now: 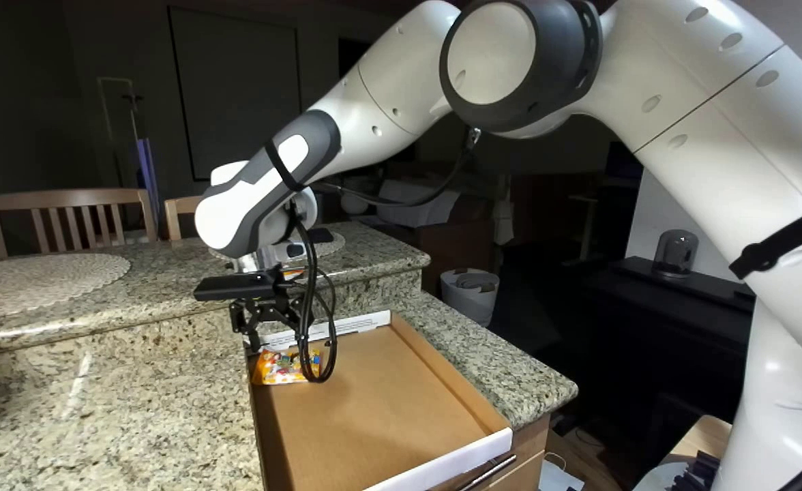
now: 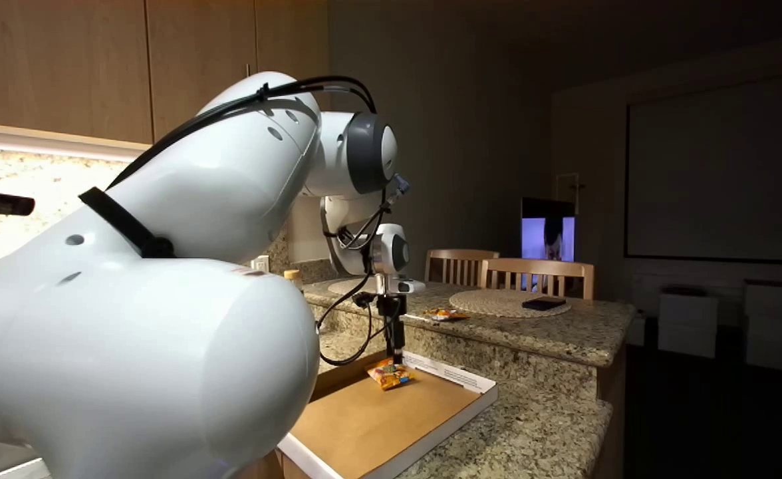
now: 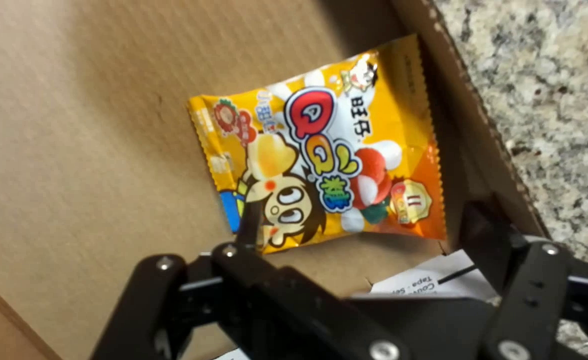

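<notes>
An orange snack packet [image 3: 319, 150] with cartoon print lies face up in a shallow cardboard box [image 3: 99, 210], close to a side wall. In both exterior views the same packet [image 1: 275, 372] [image 2: 383, 376] shows at the box's far end. My gripper [image 3: 366, 227] points down over it with jaws wide apart. In the wrist view, the left fingertip overlaps a lower corner of the packet, while the right one is between the packet and the wall. Nothing is gripped; whether a finger touches the packet, I cannot tell.
A raised granite ledge [image 2: 530, 342] rises behind the box [image 2: 378, 426]. On that ledge are another orange packet [image 2: 445, 314], a woven placemat [image 2: 491, 301] and a dark flat object [image 2: 544, 303]. Lower granite counter [image 1: 135, 423] borders the box. Cables [image 1: 311, 327] hang beside the gripper.
</notes>
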Controlling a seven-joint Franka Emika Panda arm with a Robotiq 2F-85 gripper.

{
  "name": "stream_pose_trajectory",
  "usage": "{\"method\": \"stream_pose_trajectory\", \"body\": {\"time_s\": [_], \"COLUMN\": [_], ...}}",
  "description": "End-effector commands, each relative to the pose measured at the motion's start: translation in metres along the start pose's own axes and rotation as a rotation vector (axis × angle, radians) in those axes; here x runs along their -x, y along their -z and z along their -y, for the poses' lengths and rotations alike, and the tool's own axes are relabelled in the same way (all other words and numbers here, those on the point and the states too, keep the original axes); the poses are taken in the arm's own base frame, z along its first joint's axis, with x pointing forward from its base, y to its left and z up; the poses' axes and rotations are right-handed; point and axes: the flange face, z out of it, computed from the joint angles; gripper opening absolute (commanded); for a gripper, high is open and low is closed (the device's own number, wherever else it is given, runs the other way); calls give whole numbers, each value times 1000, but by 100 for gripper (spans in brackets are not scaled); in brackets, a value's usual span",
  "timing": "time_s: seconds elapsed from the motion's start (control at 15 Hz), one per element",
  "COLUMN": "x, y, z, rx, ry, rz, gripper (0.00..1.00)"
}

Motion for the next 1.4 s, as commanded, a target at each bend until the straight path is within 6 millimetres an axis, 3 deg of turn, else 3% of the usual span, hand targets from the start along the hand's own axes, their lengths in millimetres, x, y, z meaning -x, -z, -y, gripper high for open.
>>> {"method": "stream_pose_trajectory", "body": {"time_s": [0.0,0.4,0.47,0.53,1.2,1.33], "x": [4,-6,-9,-12,-16,-16], "y": [-6,-12,-11,-12,-10,-9], "z": [10,12,11,11,9,9], "rx": [39,74,75,78,89,93], "ry": [63,46,41,36,31,30], "rz": [-31,-51,-52,-56,-53,-53], "gripper": [100,100,75,74,7,4]}}
